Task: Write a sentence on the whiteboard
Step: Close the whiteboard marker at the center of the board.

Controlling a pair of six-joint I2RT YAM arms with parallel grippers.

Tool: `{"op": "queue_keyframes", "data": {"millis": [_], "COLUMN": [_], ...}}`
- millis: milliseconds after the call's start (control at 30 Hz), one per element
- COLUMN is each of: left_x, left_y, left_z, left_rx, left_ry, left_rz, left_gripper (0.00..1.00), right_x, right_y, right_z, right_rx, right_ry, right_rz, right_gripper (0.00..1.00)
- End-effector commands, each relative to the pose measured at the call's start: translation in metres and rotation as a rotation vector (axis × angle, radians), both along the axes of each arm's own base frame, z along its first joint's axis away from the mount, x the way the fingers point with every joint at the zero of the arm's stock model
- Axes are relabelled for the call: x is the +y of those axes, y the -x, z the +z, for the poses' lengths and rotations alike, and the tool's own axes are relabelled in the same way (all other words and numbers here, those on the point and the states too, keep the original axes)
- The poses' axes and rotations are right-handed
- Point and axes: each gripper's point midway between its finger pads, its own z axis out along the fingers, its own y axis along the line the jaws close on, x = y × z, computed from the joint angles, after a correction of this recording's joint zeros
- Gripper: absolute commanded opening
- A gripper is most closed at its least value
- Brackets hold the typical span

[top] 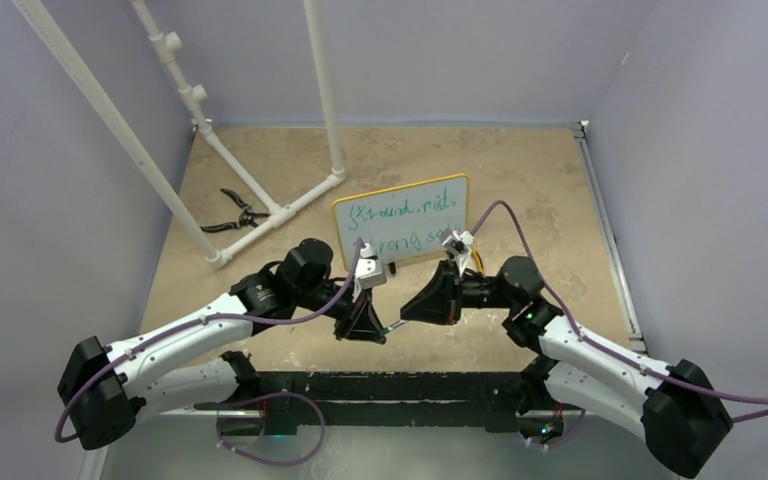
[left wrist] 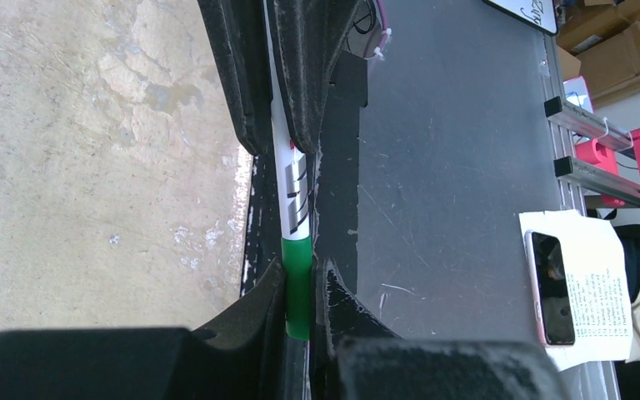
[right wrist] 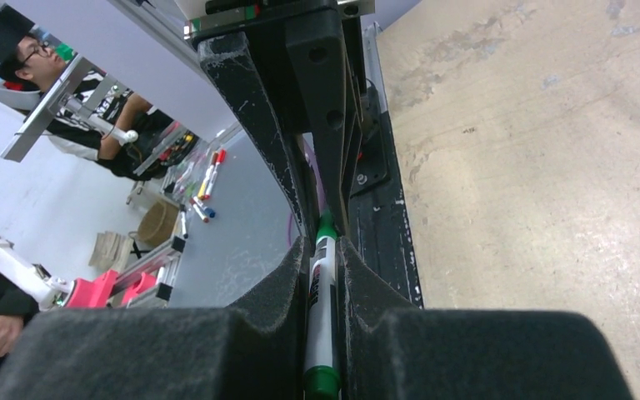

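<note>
The whiteboard (top: pixel 345 225) lies flat at mid-table, with a yellow frame. The sentence (top: pixel 405 212) is on it in two lines of green scrawl. My two grippers meet tip to tip in front of the board, near the table's front edge. My left gripper (top: pixel 368 328) is shut on the green cap (left wrist: pixel 297 287) of a green marker (top: pixel 391 326). My right gripper (top: pixel 412 308) is shut on the marker's white barrel (right wrist: pixel 321 308). In the left wrist view the barrel (left wrist: pixel 293 179) runs up between the right gripper's fingers (left wrist: pixel 237 75). The cap is on the marker.
Black pliers (top: pixel 235 212) lie at the left rear beside a white pipe frame (top: pixel 260 215). Walls close in the table on three sides. Off the table, a phone on a sheet of paper (left wrist: pixel 550 287) and a person (right wrist: pixel 42 58) show.
</note>
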Motion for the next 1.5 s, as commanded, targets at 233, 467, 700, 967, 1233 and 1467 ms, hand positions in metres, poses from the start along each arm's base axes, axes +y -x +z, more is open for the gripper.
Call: {"op": "queue_keyframes", "data": {"millis": [233, 467, 700, 967, 1233, 1467], "left_x": [-0.024, -0.023, -0.026, -0.028, -0.02, -0.008], "left_y": [-0.039, -0.043, -0.041, -0.039, -0.035, -0.031], "left_z": [0.08, 0.103, 0.12, 0.132, 0.082, 0.053], "left_rx": [-0.294, -0.325, -0.323, -0.325, -0.261, -0.228], "left_ry": [0.289, 0.366, 0.43, 0.468, 0.303, 0.2], "left_rz": [0.119, 0.167, 0.162, 0.154, 0.136, 0.155], "left_gripper": [0.0, 0.0, 0.0, 0.0, 0.0, 0.0], "right_x": [0.013, 0.015, 0.017, 0.02, 0.021, 0.01], "right_y": [0.026, 0.033, 0.036, 0.038, 0.006, -0.021], "right_z": [0.011, 0.003, -0.003, -0.013, -0.005, 0.025], "right_rx": [0.002, 0.015, 0.007, 0.025, -0.036, -0.075], "right_ry": [-0.05, -0.028, -0.011, 0.019, 0.088, 0.099], "right_rz": [0.101, 0.117, 0.118, 0.124, -0.063, -0.251], "right_gripper": [0.0, 0.0, 0.0, 0.0, 0.01, 0.35]}}
